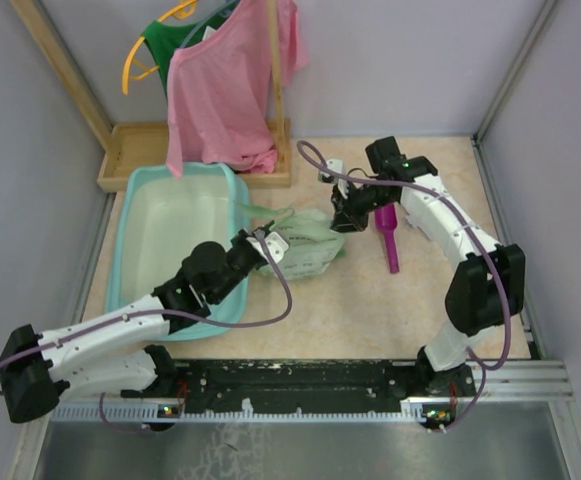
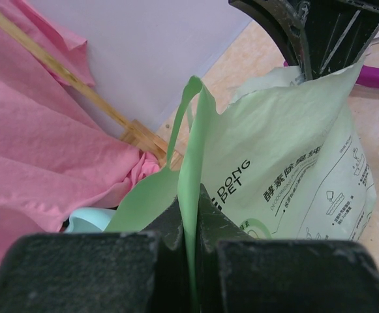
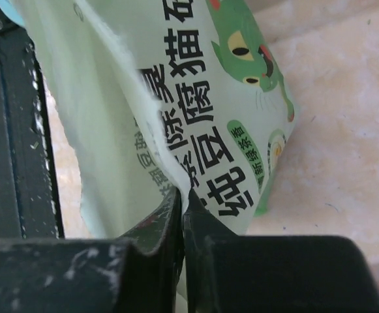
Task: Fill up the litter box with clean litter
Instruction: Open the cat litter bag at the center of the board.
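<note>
While the top view took in 1 litter box (image 1: 160,230), 1 pale green bag (image 1: 310,255) and 1 magenta scoop (image 1: 389,238) on the bench (image 1: 390,310), only the wrist views showed the grips. The left hand (image 2: 190,225) was pinched shut on a thin strip of the bag's top; the right hand (image 3: 183,207) was closed on its torn edge. The litter box lay just left of the left hand, its whitish base showing, the bag beside its right rim.
</note>
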